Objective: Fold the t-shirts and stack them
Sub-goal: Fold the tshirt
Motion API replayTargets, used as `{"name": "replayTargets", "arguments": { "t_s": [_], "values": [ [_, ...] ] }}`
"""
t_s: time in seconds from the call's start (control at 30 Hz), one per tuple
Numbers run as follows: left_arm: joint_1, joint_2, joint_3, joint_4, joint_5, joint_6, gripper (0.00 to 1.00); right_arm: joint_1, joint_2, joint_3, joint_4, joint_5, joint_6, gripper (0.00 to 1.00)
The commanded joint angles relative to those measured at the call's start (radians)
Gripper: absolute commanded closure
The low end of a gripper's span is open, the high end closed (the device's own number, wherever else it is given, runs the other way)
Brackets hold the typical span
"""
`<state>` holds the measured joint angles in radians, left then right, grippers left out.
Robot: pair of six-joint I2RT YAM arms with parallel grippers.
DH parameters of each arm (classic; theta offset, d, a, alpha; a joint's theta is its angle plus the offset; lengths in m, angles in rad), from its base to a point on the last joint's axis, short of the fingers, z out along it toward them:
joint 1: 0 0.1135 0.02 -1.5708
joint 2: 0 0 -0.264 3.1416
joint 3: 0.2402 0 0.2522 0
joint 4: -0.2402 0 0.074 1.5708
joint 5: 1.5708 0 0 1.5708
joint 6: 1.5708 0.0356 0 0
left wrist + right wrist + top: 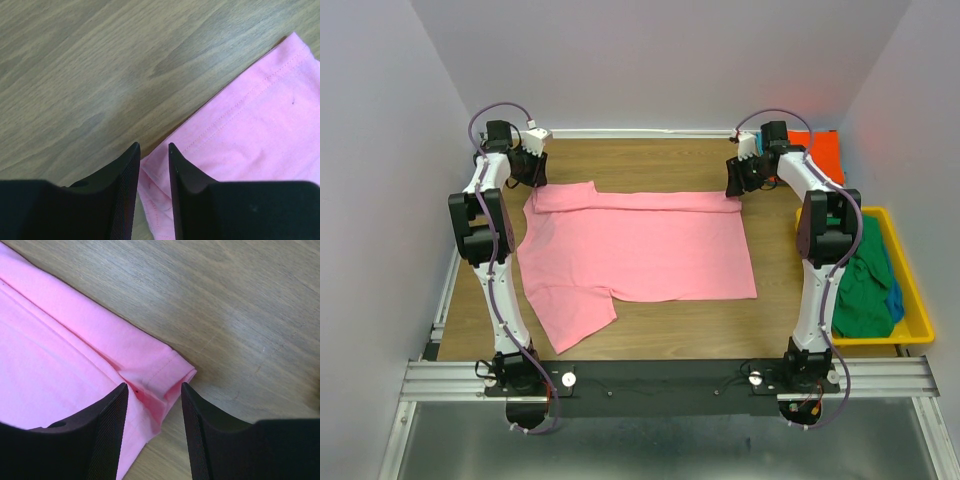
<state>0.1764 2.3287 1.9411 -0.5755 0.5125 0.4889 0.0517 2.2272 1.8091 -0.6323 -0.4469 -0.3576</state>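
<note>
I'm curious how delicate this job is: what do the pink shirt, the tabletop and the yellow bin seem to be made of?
Pink t-shirt: soft matte knit fabric, likely cotton; it shows stitched hems and limp folds. Table: wood or wood-look laminate with a matte finish; grain streaks are visible. Yellow bin: probably plastic; its walls look smooth, rigid and evenly coloured.
</note>
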Motion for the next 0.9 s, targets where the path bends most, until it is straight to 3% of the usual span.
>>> {"name": "replayTargets", "arguments": {
  "t_s": [0.0,0.13,0.5,0.63,0.87],
  "values": [
    [0.000,0.006,0.012,-0.021,-0.005,0.000,0.63,0.005,0.014,0.029,-0.026,-0.003,0.005,0.46],
    [-0.002,0.011,0.009,-0.024,-0.012,0.002,0.62,0.005,0.012,0.032,-0.027,-0.004,0.005,0.46],
    [-0.002,0.011,0.010,-0.034,-0.012,0.002,0.71,0.004,0.014,0.038,-0.030,0.002,0.003,0.47],
    [0.000,0.012,0.009,-0.037,-0.023,-0.001,0.64,0.005,0.015,0.041,-0.032,0.002,0.002,0.47],
    [0.000,0.011,-0.004,-0.037,-0.039,0.000,0.64,0.004,0.012,0.029,-0.035,-0.006,0.002,0.48]
  ]
}}
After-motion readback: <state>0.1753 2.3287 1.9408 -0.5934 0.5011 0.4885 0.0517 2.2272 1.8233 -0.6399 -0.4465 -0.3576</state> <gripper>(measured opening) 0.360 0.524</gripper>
